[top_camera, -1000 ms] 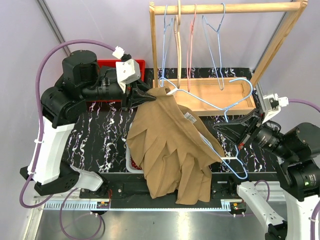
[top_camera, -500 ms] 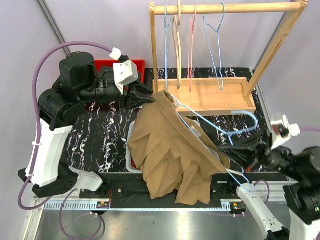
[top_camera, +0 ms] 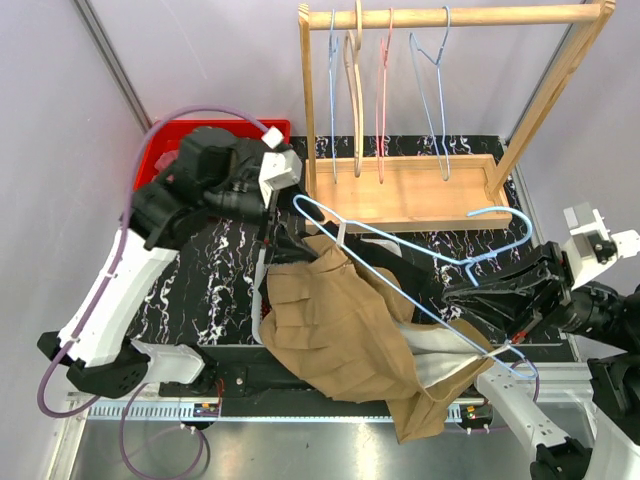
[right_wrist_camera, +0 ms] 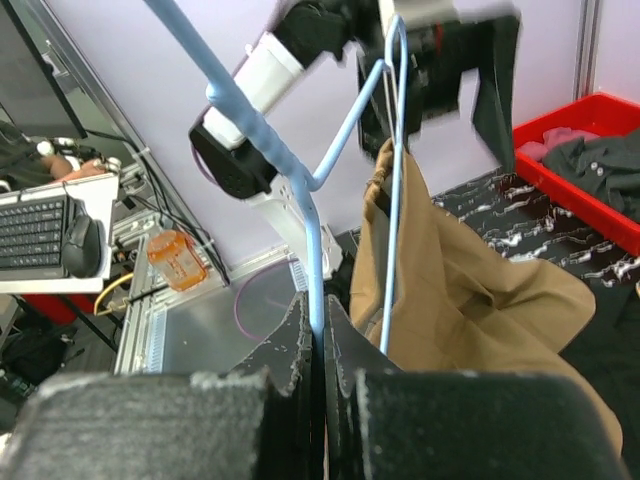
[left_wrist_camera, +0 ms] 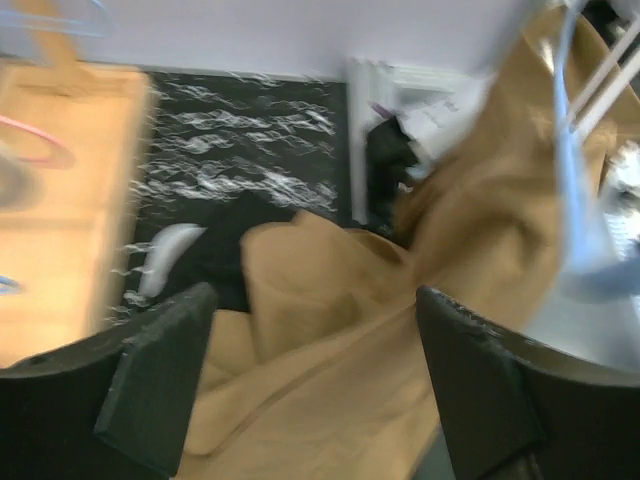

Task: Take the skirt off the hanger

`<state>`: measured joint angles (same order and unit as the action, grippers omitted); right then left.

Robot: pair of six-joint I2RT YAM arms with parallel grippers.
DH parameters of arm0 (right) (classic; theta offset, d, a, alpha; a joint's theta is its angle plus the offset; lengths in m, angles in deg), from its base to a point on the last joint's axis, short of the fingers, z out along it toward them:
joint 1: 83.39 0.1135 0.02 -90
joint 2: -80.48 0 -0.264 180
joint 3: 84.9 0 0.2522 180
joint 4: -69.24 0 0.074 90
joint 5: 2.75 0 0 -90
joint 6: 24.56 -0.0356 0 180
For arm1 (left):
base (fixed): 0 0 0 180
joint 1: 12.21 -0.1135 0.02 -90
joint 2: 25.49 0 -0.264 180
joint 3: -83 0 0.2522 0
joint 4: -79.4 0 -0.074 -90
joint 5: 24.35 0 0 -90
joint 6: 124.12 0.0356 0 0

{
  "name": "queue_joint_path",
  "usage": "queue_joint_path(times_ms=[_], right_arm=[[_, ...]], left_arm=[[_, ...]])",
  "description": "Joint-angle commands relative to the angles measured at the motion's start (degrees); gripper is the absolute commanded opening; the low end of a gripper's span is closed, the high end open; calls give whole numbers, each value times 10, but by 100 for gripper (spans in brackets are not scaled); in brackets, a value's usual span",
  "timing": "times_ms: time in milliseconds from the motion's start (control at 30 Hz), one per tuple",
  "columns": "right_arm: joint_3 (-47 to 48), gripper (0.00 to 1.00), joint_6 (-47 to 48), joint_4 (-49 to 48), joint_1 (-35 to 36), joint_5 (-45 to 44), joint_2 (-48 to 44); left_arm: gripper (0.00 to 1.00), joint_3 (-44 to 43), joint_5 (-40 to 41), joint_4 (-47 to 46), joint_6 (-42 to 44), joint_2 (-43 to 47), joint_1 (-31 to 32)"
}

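- Left hand [left_wrist_camera: 315,370]: fingers wide apart, just above the tan skirt [top_camera: 340,330].
- Right hand [right_wrist_camera: 318,330]: clamped on the blue hanger [right_wrist_camera: 311,250].
- Skirt drapes from the hanger over the bench [top_camera: 200,270].

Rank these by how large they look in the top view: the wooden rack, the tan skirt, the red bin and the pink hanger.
1. wooden rack, widest outline
2. tan skirt, close behind it
3. red bin, though the left arm hides part of it
4. pink hanger, a thin wire
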<state>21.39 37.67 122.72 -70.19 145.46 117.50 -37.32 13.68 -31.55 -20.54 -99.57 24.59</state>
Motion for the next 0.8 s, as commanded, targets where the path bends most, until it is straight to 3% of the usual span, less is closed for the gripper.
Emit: queue_joint_path(times_ms=[0, 67, 300, 433, 600, 767], right_arm=[[64, 0, -15, -70, 3, 2, 38], [80, 0, -11, -70, 4, 2, 46], [84, 0, -21, -93, 3, 4, 61], [89, 0, -20, -87, 3, 2, 62], [99, 0, -21, -86, 3, 2, 63], [127, 0, -28, -88, 3, 2, 68]], left_arm=[[88, 85, -194, -47, -29, 21, -2], [88, 102, -260, -48, -23, 26, -1], [88, 106, -330, -32, -4, 26, -1], [87, 74, -330, 57, 94, 25, -16], [87, 104, -349, 61, 111, 32, -28], [87, 154, -296, 70, 151, 54, -44]])
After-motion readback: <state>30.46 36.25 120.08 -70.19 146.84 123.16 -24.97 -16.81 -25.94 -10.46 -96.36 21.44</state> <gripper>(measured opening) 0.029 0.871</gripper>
